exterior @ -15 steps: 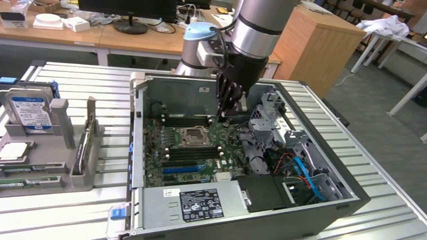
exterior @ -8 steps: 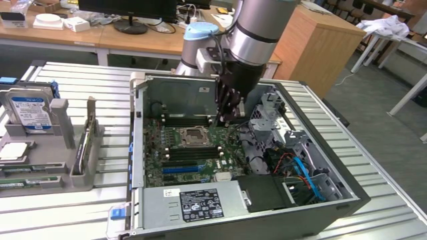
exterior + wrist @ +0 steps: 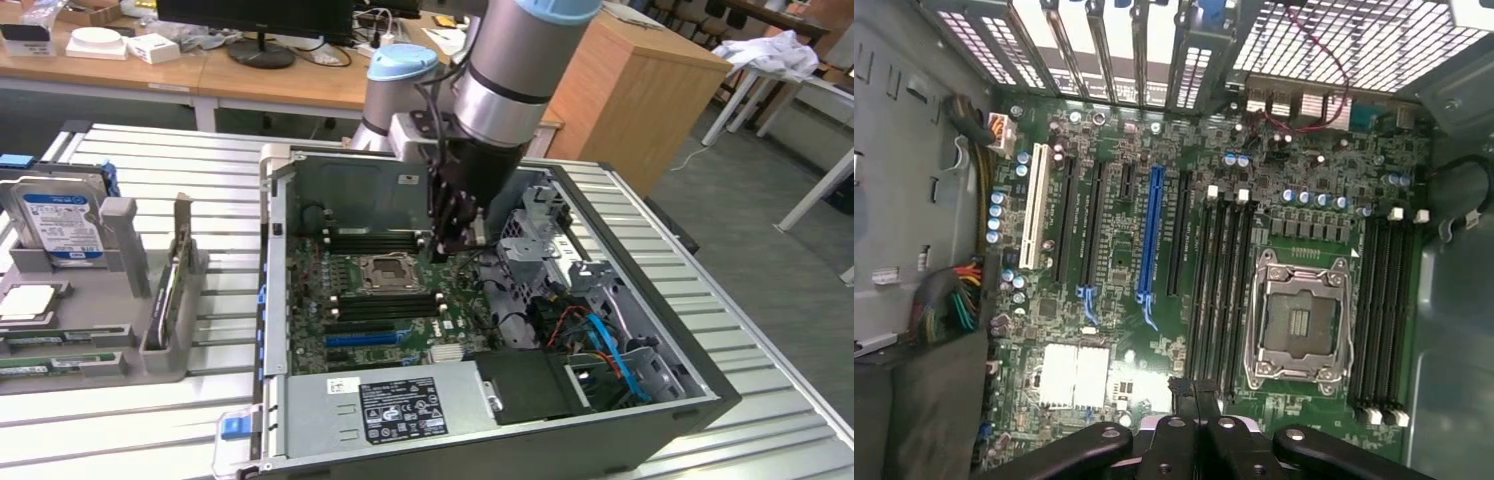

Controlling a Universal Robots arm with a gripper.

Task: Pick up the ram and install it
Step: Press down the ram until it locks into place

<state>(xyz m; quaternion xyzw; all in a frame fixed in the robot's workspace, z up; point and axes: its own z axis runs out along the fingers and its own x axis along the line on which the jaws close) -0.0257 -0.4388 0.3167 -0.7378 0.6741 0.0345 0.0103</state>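
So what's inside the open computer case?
A green motherboard with an empty CPU socket between black memory slots, plus a labelled power supply and blue cables. In the exterior view the pincer covers part of the board behind it.

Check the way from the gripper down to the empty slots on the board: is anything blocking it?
Nothing visible does. The gripper is shut and empty over the board. The black slots beside the processor socket are empty and uncovered.
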